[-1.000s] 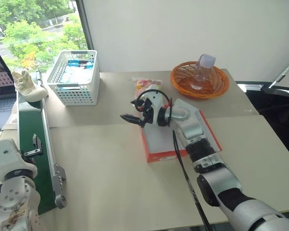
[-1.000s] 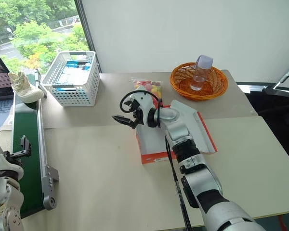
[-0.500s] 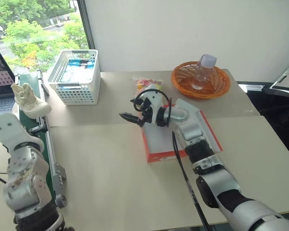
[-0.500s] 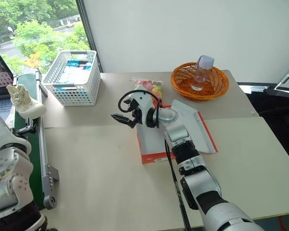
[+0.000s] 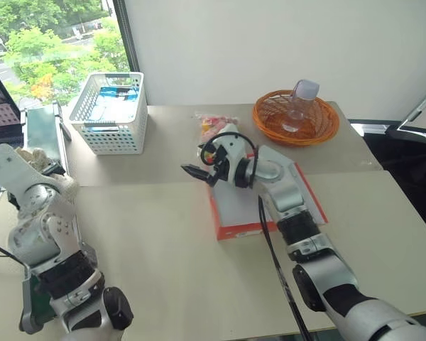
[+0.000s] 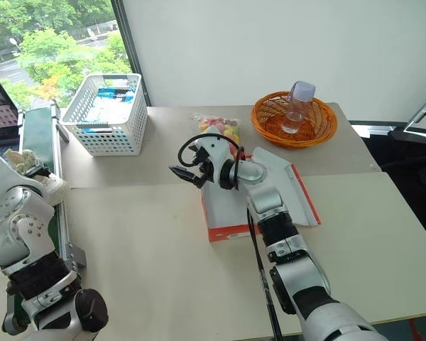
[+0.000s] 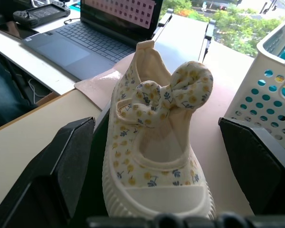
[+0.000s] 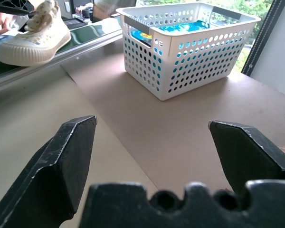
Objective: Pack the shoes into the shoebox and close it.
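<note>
A cream shoe point(image 7: 154, 142) with a small flower print and a bow lies on the green conveyor belt point(image 5: 42, 131) at the table's left. My left gripper point(image 7: 154, 128) is open, with one finger on each side of the shoe and neither touching it. My left arm hides most of the shoe point(image 6: 52, 188) in the eye views. The red-orange shoebox point(image 5: 234, 213) lies open mid-table, white inside, its lid point(image 5: 302, 181) folded out to the right. My right gripper point(image 5: 192, 171) hovers open and empty just past the box's far left corner.
A white mesh basket point(image 5: 108, 114) stands at the back left, beside the belt. An orange woven basket point(image 5: 319, 124) holding a clear bottle point(image 5: 298, 106) sits at the back right. A bag of candies point(image 5: 213, 126) lies behind the box. A laptop point(image 7: 99, 28) sits beyond the belt.
The shoe has travelled along the belt toward me. My left arm has reached forward until its open fingers flank the shoe. The right gripper has stayed put.
</note>
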